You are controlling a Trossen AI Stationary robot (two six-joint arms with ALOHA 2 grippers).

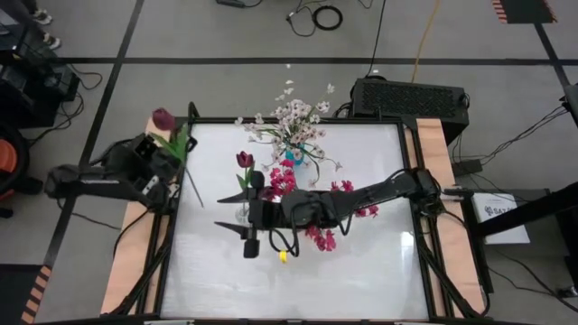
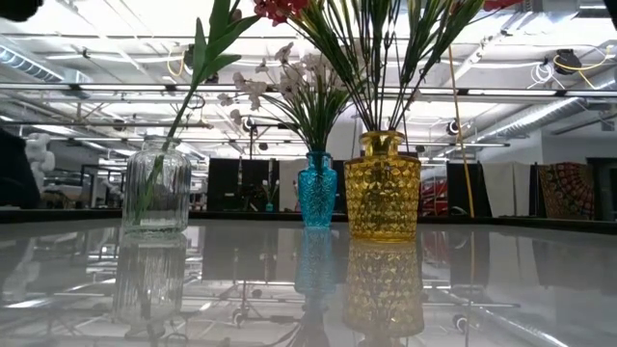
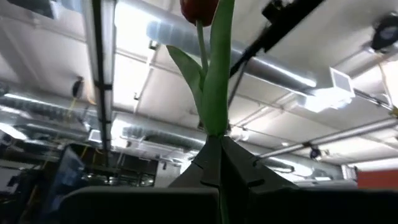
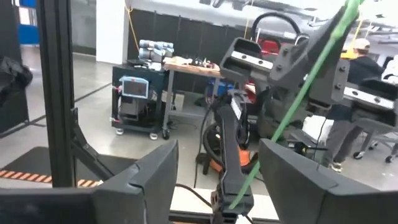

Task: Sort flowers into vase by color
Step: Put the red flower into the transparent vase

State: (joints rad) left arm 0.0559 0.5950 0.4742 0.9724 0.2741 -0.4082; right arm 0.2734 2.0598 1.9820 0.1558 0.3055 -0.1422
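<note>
Left gripper (image 1: 155,162) at nine o'clock pinches a maroon tulip (image 1: 163,118) upright by its stem, likely waiting its turn. Right gripper (image 1: 252,236), fingers spread and empty, hangs by the clear vase (image 2: 155,188), where another tulip (image 1: 245,160) stands.

A robotics lab or workshop: exposed ceiling ducts (image 3: 292,68) and strip lights (image 2: 87,89) overhead, an equipment cart (image 4: 140,102) at left on concrete floor, cables (image 1: 325,16) at top centre.
</note>
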